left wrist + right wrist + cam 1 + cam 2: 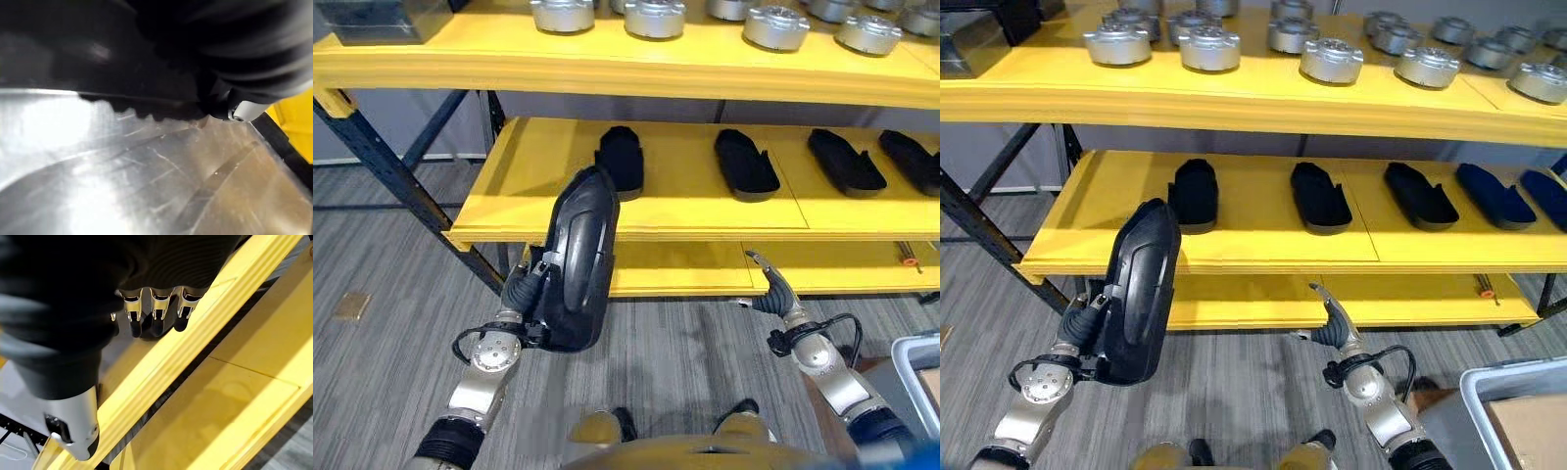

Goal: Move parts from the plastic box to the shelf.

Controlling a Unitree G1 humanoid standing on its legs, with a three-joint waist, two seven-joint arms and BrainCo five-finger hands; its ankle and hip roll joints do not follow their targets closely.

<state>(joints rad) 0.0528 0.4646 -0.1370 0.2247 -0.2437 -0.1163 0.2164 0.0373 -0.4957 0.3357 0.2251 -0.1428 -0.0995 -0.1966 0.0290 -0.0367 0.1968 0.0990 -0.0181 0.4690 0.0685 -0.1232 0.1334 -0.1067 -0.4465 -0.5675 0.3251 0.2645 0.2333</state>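
A long black moulded part (579, 259) stands almost upright in front of the middle yellow shelf (685, 213), its top showing above the shelf's front edge. My left hand (521, 289) is shut on the part's lower left side. Several similar black parts (745, 164) lie in a row on that shelf, the nearest one (622, 160) just behind the held part. My right hand (776, 292) hangs lower right, in front of the bottom shelf (842, 269). Its fingers (154, 316) are relaxed and hold nothing. The plastic box (1489, 392) sits at the lower right corner.
Silver round parts (654, 18) line the top shelf. A dark blue shelf upright with diagonal braces (382, 162) stands at the left. The middle shelf has bare yellow board left of the first black part. A small tan piece (352, 306) lies on the grey floor.
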